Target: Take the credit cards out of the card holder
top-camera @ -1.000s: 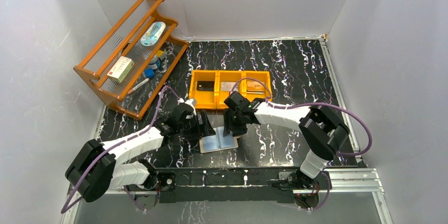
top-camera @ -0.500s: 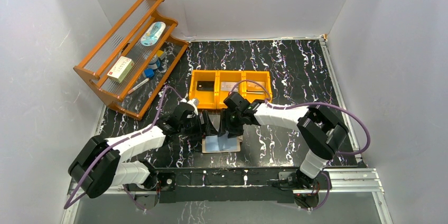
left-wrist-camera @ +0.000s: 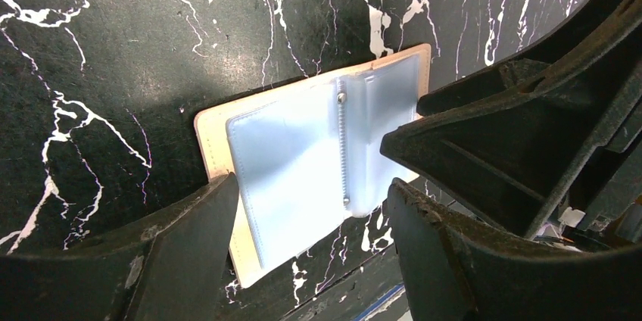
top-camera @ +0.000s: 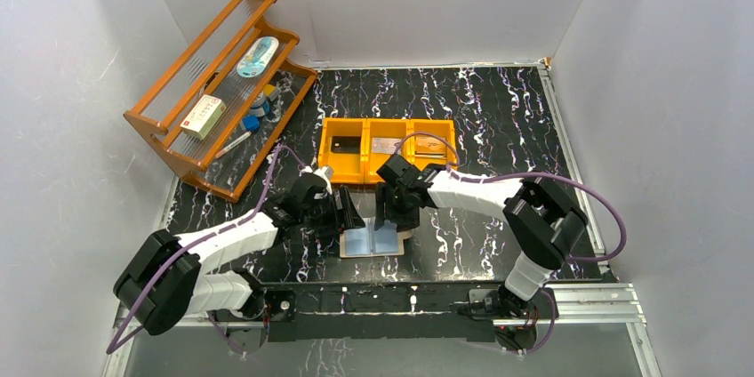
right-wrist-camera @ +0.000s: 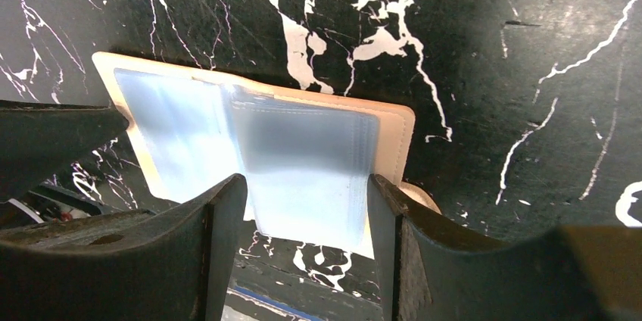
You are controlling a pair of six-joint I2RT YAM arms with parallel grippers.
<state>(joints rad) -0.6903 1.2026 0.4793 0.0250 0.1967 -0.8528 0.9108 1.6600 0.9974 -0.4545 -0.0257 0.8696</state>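
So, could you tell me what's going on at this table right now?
The robot is working on the card holder, which lies open and flat on the table. The left gripper and the right gripper both hang over it with jaws open, neither holding anything. No card shows in its clear sleeves from the wrist views. Behind it, the orange tray has flat card-like items in its compartments.
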